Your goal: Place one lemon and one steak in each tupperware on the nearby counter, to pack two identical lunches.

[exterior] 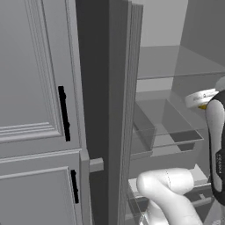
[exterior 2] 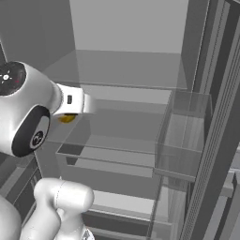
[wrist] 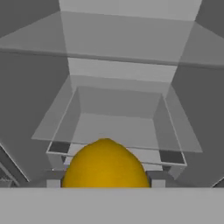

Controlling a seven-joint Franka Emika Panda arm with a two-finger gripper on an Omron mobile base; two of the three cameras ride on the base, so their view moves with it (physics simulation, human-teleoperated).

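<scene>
A yellow lemon [wrist: 105, 164] sits low in the hand view, held between the fingertips of my gripper [wrist: 105, 183], which is shut on it. From the left base view a sliver of the lemon [exterior: 202, 107] peeks out under the white hand [exterior: 200, 99], and from the right base view the lemon [exterior 2: 67, 118] hangs just below the hand [exterior 2: 70, 104]. The hand is inside an open fridge, above a clear drawer [wrist: 116, 127]. The steak, the tupperware and the counter are out of view.
Glass shelves [exterior 2: 126, 75] span the fridge interior. The open fridge door [exterior 2: 211, 140] with its clear bins stands to the right. Grey panelled cabinet doors [exterior: 30, 88] with black bar handles [exterior: 64, 113] flank the fridge on the left.
</scene>
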